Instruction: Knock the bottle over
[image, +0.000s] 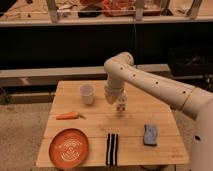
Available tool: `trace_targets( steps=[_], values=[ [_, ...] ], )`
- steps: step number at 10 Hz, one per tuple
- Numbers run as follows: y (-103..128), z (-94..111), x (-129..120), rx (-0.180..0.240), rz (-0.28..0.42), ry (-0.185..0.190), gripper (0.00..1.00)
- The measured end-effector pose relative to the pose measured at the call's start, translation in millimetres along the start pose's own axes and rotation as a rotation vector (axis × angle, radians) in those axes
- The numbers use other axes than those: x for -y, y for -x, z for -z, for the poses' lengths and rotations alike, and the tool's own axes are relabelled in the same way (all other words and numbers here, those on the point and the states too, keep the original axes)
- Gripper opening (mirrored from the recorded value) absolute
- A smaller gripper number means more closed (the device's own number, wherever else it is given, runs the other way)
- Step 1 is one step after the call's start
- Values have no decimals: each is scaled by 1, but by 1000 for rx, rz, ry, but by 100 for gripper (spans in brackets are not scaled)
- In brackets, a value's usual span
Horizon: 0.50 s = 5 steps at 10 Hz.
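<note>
The small pale bottle (pixel 120 106) with a dark label mark stands upright near the middle of the wooden table (pixel 97 122). My gripper (pixel 113 97) hangs at the end of the white arm (pixel 150 82), right against the bottle's upper left side and partly in front of it. A white cup (pixel 87 93) stands to the gripper's left.
An orange carrot (pixel 67 116) lies at the left. An orange plate (pixel 69 148) sits at the front left. A black striped item (pixel 112 148) lies at the front middle. A blue-grey sponge (pixel 149 135) lies at the right. A dark shelf unit stands behind the table.
</note>
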Motion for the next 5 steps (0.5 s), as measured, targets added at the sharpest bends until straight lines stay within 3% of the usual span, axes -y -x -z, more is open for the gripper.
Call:
trace_targets(
  steps=[4, 5],
  values=[
    [-2, 1, -4, 1, -23, -1, 3],
    [-4, 1, -7, -5, -58, 9, 3]
  ],
)
